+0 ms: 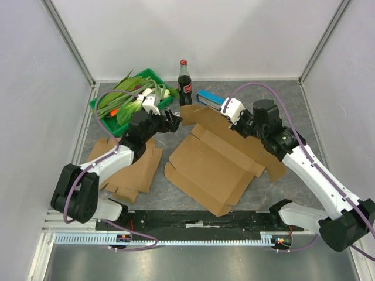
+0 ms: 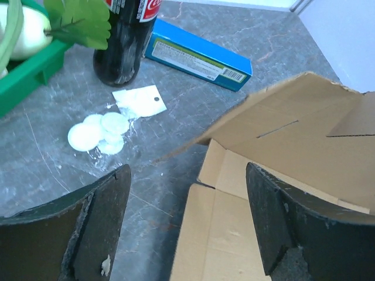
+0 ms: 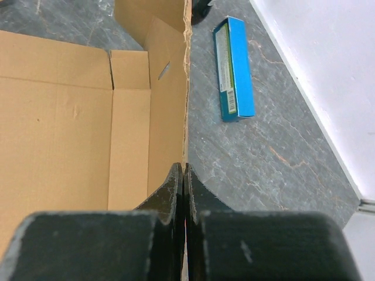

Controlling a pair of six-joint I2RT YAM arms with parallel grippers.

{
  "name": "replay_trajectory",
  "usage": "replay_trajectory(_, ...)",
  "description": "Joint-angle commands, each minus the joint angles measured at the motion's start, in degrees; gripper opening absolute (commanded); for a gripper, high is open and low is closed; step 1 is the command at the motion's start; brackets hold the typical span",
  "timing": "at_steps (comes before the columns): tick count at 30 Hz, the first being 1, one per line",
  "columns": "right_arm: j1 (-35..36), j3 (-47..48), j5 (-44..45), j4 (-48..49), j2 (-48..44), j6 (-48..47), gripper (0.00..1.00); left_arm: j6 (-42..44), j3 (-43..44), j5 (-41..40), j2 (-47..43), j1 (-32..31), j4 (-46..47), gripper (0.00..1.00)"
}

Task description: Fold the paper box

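Observation:
The brown cardboard box blank (image 1: 211,167) lies mostly flat in the middle of the table, with its far-right flap raised. My right gripper (image 1: 239,124) is shut on the edge of that raised flap (image 3: 170,88); in the right wrist view the fingers (image 3: 176,187) pinch the thin cardboard edge. My left gripper (image 1: 171,121) is open and empty, hovering over the box's far-left corner. In the left wrist view its fingers (image 2: 108,216) stand wide apart over a flap (image 2: 217,234) and the bare table, touching neither.
A green tray (image 1: 151,72) of vegetables stands at the back left. A cola bottle (image 1: 184,82) and a blue carton (image 1: 208,98) are behind the box. More cardboard blanks (image 1: 132,170) lie at the left. A clear packet of white discs (image 2: 102,132) lies near the bottle.

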Motion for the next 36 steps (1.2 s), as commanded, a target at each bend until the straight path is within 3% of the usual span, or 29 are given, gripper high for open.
replay_trajectory(1, -0.13, 0.04, -5.28, -0.57, -1.01, -0.48, 0.00, 9.90, -2.33, 13.26, 1.29, 3.34, 13.54, 0.84)
replay_trajectory(6, -0.21, 0.92, -6.87, -1.18, -0.04, -0.31, 0.00, 14.56, 3.99, 23.74, 7.80, 5.20, 9.96, 0.71)
replay_trajectory(7, -0.13, 0.92, -6.78, -1.10, 0.05, -0.31, 0.00, 14.74, 5.30, 24.97, 8.42, 5.28, 9.35, 0.60)
replay_trajectory(12, -0.21, 1.27, -6.43, -1.18, 0.66, 0.13, 0.00, 13.08, 6.98, 26.04, 11.15, 4.58, 7.16, 0.38)
replay_trajectory(15, -0.04, 1.09, -3.98, -0.66, 1.10, 1.18, 0.00, 11.24, 10.23, 19.99, 11.07, 2.48, 1.89, 0.02)
replay_trajectory(21, 1.01, -0.14, 2.27, 3.29, 1.19, 6.54, 0.00, 1.67, 12.43, 9.44, 8.96, -3.15, -7.08, 0.02)
replay_trajectory(25, 3.38, -1.28, 9.28, 4.52, 0.75, 10.50, 0.00, -4.93, 8.06, 5.39, 6.24, -4.47, -8.50, 0.02)
replay_trajectory(36, 12.78, -5.50, 22.21, 6.02, -1.18, 14.02, 0.00, -10.92, -5.13, 8.55, 0.70, -5.87, 5.30, 0.02)
